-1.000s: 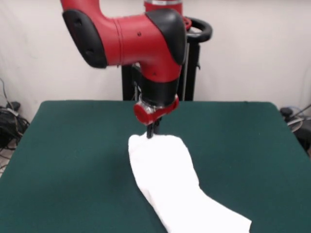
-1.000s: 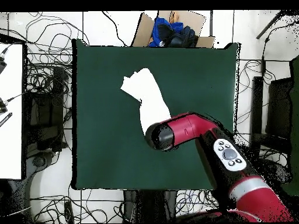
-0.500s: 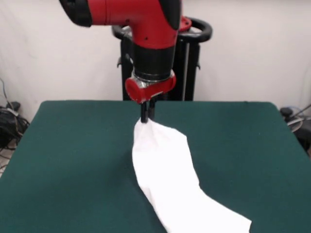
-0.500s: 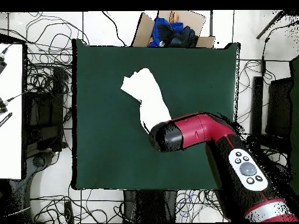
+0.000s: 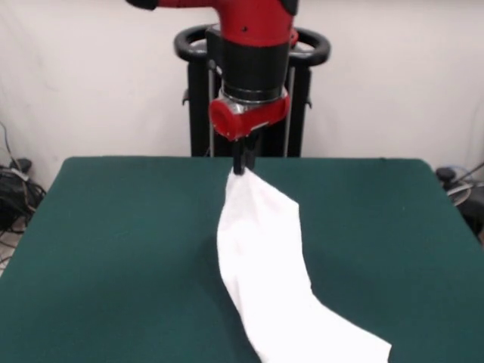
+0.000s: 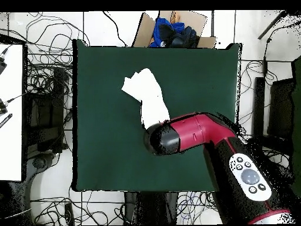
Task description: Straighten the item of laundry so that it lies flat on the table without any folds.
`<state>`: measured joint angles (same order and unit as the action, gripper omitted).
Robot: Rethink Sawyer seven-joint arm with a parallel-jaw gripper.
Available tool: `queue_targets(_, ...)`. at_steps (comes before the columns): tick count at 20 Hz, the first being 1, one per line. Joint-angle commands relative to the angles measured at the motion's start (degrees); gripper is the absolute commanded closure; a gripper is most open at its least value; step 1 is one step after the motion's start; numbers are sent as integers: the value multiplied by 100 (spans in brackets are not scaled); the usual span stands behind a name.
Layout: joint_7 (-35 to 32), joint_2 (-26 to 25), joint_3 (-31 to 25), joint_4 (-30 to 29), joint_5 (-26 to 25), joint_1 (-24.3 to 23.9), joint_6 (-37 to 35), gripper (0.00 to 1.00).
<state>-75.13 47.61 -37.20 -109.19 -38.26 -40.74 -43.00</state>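
The tool (image 5: 240,168), clamped on the laundry's (image 5: 265,257) 12 o'clock end, held it raised mid-tabletop (image 5: 113,242); lifting step; next likely called for dragging it out flat

We are looking at a robotics lab. A green table (image 6: 106,153) stands on a white tiled floor (image 6: 258,35) strewn with tangled black cables (image 6: 44,82), before a plain white wall (image 5: 393,76).
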Motion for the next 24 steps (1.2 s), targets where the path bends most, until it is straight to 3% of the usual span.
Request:
queue_targets(1,1320,643,-654,-598,571,-294,-902,100)
queue_targets(14,1891,1831,-1652,-1282,1678,-1142,-1541,100)
queue_targets(24,1967,1972,-1780,-1340,1862,-1214,-1684,100)
